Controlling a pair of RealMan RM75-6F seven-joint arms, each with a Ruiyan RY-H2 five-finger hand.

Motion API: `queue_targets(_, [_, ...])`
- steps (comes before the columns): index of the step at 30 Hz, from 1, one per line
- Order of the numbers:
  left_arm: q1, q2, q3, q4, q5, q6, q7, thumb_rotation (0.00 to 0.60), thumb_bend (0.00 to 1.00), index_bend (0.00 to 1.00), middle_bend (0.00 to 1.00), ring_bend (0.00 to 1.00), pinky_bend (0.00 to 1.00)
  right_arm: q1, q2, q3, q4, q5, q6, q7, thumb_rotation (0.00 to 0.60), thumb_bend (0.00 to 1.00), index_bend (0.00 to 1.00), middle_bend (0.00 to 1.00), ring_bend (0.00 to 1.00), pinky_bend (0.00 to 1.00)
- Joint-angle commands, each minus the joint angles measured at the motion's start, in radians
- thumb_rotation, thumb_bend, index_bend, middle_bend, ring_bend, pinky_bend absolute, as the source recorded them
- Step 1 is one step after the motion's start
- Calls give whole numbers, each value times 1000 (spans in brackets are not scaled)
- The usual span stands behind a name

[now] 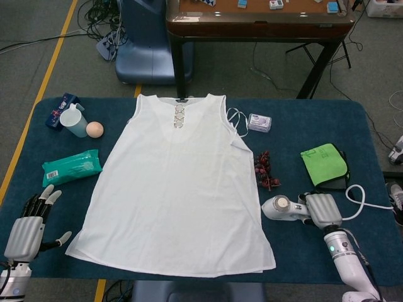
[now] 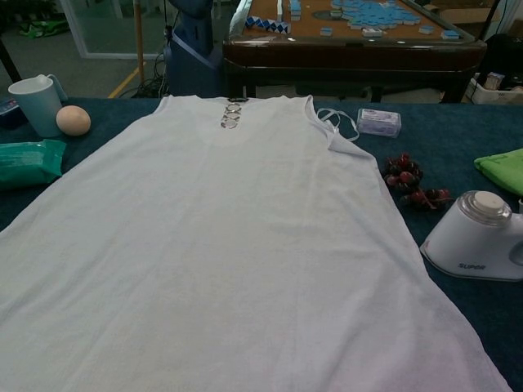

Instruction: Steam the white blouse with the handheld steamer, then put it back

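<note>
The white blouse point(image 1: 176, 182) lies flat and spread out on the blue table, neckline at the far side; it fills most of the chest view point(image 2: 221, 237). Just off its right hem the white handheld steamer point(image 1: 280, 206) lies on the table, its round head pointing at the blouse, and shows at the right edge of the chest view point(image 2: 478, 237). My right hand point(image 1: 323, 209) covers the steamer's handle, back of the hand up, and grips it. A white cord point(image 1: 360, 194) loops away behind it. My left hand point(image 1: 28, 226) hovers at the near left corner, fingers spread, holding nothing.
Left of the blouse are a pale mug point(image 1: 73, 121), a small peach ball point(image 1: 94, 129), a blue packet point(image 1: 63, 104) and a green wipes pack point(image 1: 71, 167). To the right lie a small box point(image 1: 259, 122), dark red berries point(image 1: 264, 171) and a green cloth point(image 1: 324, 165).
</note>
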Motion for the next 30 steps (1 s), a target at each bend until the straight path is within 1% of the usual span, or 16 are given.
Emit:
queue_targets(1, [-1, 0, 0, -2, -2, -3, 3, 600, 138, 77, 0, 8, 0, -1, -7, -4, 15, -15, 3, 23, 600, 393, 566, 515, 356, 371])
queue_targets(8, [-4, -4, -1, -4, -3, -9, 10, 600, 138, 77, 0, 8, 0, -3, -14, -7, 41, -36, 8, 67, 600, 397, 594, 553, 399, 372])
queue_targets(11, [-6, -4, -2, -6, -3, -10, 13, 600, 139, 77, 0, 8, 0, -3, -19, -5, 53, -48, 12, 91, 600, 415, 613, 571, 425, 376])
queue_targets(14, [-7, -5, -3, -7, -4, -12, 16, 600, 139, 77, 0, 8, 0, -3, -29, -4, 69, -64, 17, 121, 600, 433, 645, 601, 479, 395])
queue_targets(19, [-7, -4, -6, -9, -9, -11, 18, 600, 139, 77, 0, 8, 0, -1, -45, -6, 103, -96, 13, 198, 600, 485, 729, 672, 588, 466])
queue_targets(23, [-8, -3, -6, -12, -8, -13, 22, 600, 139, 77, 0, 8, 0, -4, -56, -7, 134, -122, 23, 252, 600, 496, 740, 696, 622, 522])
queue_targets(28, [-9, -1, -8, -16, -9, -11, 25, 600, 138, 77, 0, 8, 0, -11, -79, -13, 197, -179, 45, 384, 600, 500, 741, 717, 671, 657])
queue_targets(30, [-9, 0, -8, -17, -9, -12, 27, 600, 138, 77, 0, 8, 0, -12, -91, -17, 232, -204, 55, 439, 600, 501, 741, 727, 687, 683])
